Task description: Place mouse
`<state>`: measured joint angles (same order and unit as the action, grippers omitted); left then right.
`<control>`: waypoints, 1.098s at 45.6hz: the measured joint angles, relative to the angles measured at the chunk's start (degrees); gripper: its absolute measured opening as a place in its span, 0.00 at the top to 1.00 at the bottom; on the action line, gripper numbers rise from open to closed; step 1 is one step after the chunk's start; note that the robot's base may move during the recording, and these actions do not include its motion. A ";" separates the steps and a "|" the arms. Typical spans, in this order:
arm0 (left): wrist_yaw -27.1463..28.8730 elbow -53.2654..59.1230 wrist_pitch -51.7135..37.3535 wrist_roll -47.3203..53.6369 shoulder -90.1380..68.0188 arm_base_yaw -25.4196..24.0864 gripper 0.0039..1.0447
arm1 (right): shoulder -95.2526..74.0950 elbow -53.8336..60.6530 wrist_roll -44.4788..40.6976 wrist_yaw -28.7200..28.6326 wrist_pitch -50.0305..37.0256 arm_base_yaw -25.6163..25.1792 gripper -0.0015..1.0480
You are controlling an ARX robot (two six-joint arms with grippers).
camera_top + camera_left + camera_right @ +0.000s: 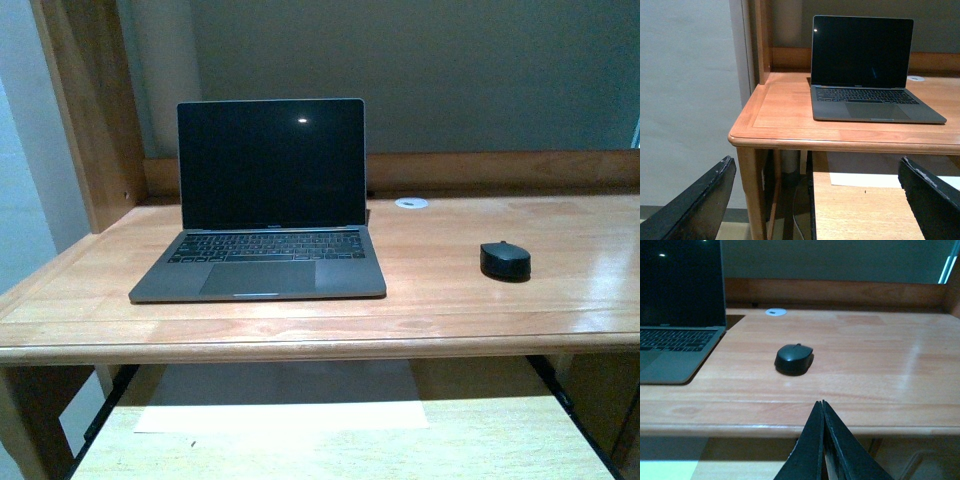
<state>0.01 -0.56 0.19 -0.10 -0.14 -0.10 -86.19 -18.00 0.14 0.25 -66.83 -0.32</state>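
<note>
The small black mouse [505, 260] sits on the wooden desk [450, 310], to the right of the open laptop [265, 205]. It also shows in the right wrist view [794, 359], a short way beyond the desk's front edge. My right gripper [822, 402] is shut and empty, below and in front of the desk edge, apart from the mouse. My left gripper [815, 200] is open and empty, low in front of the desk's left corner; its black fingers [700, 205] frame the left wrist view. Neither arm shows in the front view.
A white round cable grommet [411, 203] lies at the back of the desk. A pull-out shelf [350, 440] with a white sheet of paper [285, 415] sits under the desktop. A wooden upright [85, 110] stands at the left, and a back rail runs behind.
</note>
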 joint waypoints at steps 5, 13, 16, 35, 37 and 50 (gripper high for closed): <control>0.04 0.00 0.02 0.00 0.00 0.00 0.06 | 5.18 3.72 0.00 -0.44 0.79 0.31 0.98; 0.02 0.00 0.00 -0.02 0.00 0.00 0.06 | 12.74 8.41 0.00 -0.33 4.00 0.31 0.98; 0.04 0.00 0.00 0.00 0.00 0.00 0.06 | 15.34 9.86 -0.02 -0.33 5.60 0.31 0.98; 0.04 0.00 0.00 -0.02 0.00 0.00 0.06 | 43.36 17.03 -0.02 -0.31 25.79 0.31 0.98; 0.04 0.00 0.00 -0.02 0.00 0.00 0.06 | 46.31 17.07 -0.02 -0.31 28.28 0.31 0.98; 0.04 0.00 0.00 -0.02 0.00 0.00 0.06 | 62.20 17.11 -0.02 -0.31 42.88 0.31 0.98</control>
<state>0.05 -0.56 0.19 -0.12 -0.14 -0.10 -23.99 -0.89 0.12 -0.05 -23.94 -0.01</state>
